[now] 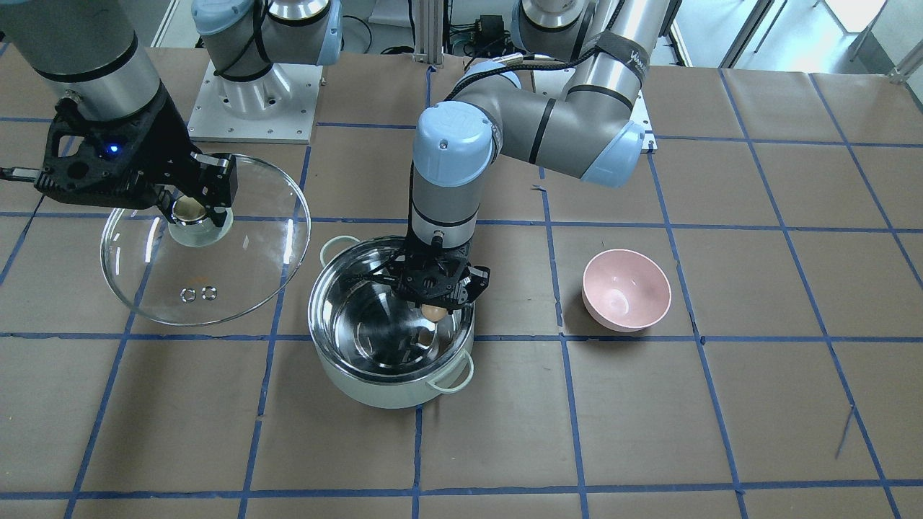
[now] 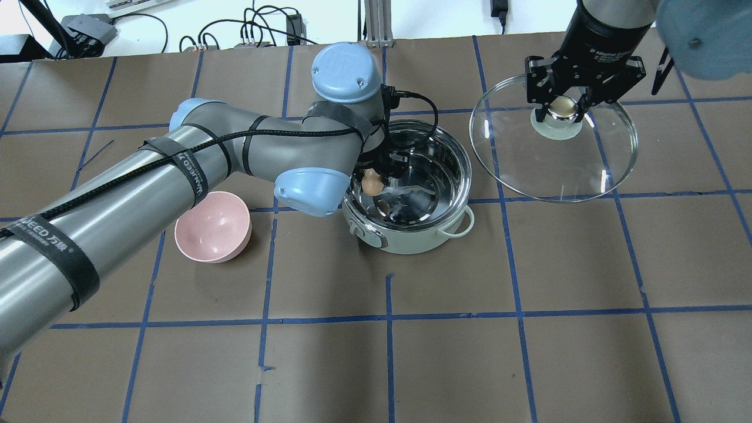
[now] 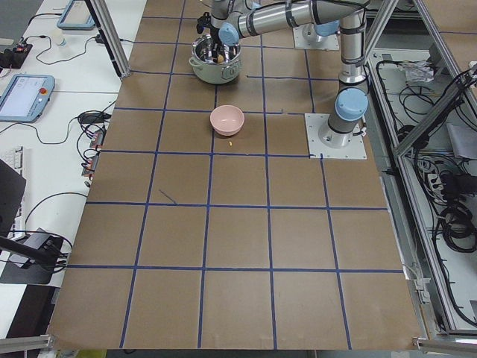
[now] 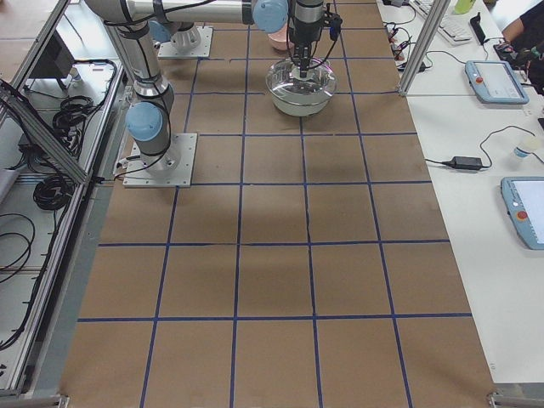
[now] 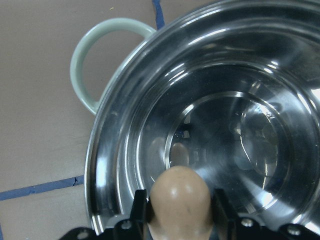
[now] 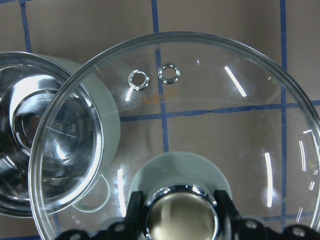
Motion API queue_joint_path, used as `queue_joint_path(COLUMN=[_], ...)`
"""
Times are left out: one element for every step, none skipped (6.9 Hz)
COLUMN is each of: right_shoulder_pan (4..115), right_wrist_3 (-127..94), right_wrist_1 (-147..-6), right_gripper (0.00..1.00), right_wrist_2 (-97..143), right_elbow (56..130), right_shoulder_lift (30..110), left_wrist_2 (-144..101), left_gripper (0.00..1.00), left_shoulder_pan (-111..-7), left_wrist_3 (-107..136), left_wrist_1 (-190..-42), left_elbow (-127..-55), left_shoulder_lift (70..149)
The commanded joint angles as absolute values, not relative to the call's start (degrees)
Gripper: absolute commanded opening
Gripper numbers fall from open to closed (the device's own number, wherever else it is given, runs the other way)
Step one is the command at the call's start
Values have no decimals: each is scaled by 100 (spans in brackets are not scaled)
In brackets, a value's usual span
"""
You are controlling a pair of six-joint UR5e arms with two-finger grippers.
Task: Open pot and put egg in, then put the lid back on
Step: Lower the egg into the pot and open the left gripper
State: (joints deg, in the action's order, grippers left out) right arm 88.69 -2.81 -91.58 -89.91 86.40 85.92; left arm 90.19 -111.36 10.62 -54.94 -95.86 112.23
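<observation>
In the overhead view the grey, blue-jointed left arm (image 2: 176, 170) is running off the left edge and hiding most of the black two-finger left gripper (image 1: 434, 308). The wrist view is cutting its fingers (image 5: 141, 210) off at the bottom edge. Below the arm a small round pink bowl (image 2: 212, 226) is sitting on the brown paper-covered table (image 2: 529, 264).

Next, those fingers are pressing both sides of the small brown-tan oval egg (image 2: 371, 182), smooth and matte. It is hanging over the shiny steel inside of the round pale mint-green pot (image 2: 411, 239), near the wall, with its reflection showing on the floor.

Farther right the black right gripper (image 2: 563, 110) is clamping the gold-topped knob (image 6: 181, 212) of the round, clear glass, steel-rimmed lid (image 2: 558, 167). The lid is level, apart from the pot and clear of the table.

There is one egg, one pot with two loop handles (image 5: 76, 65), one lid with two vent rings (image 6: 169, 73), one bowl and two grippers.
</observation>
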Motion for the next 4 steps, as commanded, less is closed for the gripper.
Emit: queue_joint_path(right_shoulder_pan=[8859,8859,8868,8903], right_wrist_3=[-255,-177,-176,-184], right_wrist_1=[-9158,-9158,-9167,-9176], right_gripper=[12,12,12,12], right_wrist_2=[-8991,-8991,-8974,-8930], right_elbow=[8648,8640,8640,8640], right_shoulder_lift=[8596,8613,8613,8605], left_wrist_2=[9026,9018,9026,9026], left_gripper=[57,64,67,69], left_shoulder_pan=[-11136,-11136,-11127,-11101], left_wrist_3=[1055,985,984,984], left_wrist_1=[-5476,-5467,-5475,-5502], left_elbow=[-9668,-9598,-9554,-9493], left_shoulder_lift=[11232,11172,11049,10935])
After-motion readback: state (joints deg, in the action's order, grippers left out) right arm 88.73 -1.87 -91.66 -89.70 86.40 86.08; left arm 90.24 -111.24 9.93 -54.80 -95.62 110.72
